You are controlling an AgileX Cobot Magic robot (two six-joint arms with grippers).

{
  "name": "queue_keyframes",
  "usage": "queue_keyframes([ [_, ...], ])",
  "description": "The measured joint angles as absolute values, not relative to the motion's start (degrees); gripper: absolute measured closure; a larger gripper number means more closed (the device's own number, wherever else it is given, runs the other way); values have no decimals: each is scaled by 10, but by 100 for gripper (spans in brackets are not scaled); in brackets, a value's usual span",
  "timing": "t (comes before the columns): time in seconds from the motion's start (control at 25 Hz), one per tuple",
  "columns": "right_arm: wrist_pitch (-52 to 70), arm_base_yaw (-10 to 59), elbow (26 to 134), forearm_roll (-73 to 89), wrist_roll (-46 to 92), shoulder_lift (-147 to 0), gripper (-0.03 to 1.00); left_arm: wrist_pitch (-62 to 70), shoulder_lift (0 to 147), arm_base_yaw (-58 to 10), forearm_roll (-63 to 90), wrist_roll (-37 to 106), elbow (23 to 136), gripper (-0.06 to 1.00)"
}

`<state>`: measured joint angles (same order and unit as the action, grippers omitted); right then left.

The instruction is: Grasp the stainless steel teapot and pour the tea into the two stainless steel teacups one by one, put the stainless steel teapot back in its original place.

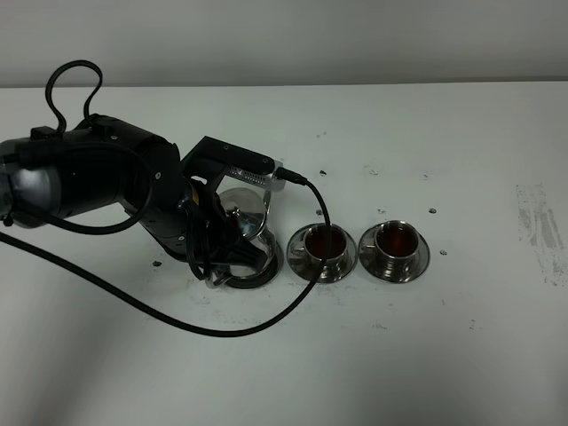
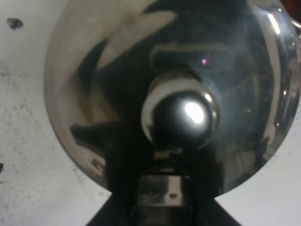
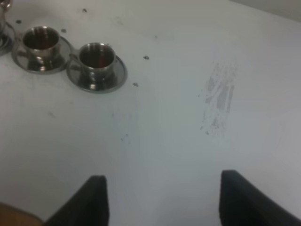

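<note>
On the left, the left gripper (image 1: 232,259) is pinched on the stainless steel teapot (image 1: 241,211), low over the white table (image 1: 444,355). To its right stand two stainless steel teacups (image 1: 321,243) (image 1: 396,241), tea-filled, on saucers. The right gripper (image 3: 160,200) hangs spread, empty.

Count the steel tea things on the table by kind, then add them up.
Stainless steel teapot: 1
Stainless steel teacups, both holding tea: 2
Cup saucers: 2
Round dish under the teapot: 1
Total: 6
</note>
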<state>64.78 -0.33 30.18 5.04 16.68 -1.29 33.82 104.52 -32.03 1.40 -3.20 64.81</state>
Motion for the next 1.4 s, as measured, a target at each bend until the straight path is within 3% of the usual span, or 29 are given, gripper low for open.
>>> queue_keyframes([
  [1.4, 648, -3, 302, 50, 167, -13, 44, 330, 1072, -327, 15, -32, 648, 74],
])
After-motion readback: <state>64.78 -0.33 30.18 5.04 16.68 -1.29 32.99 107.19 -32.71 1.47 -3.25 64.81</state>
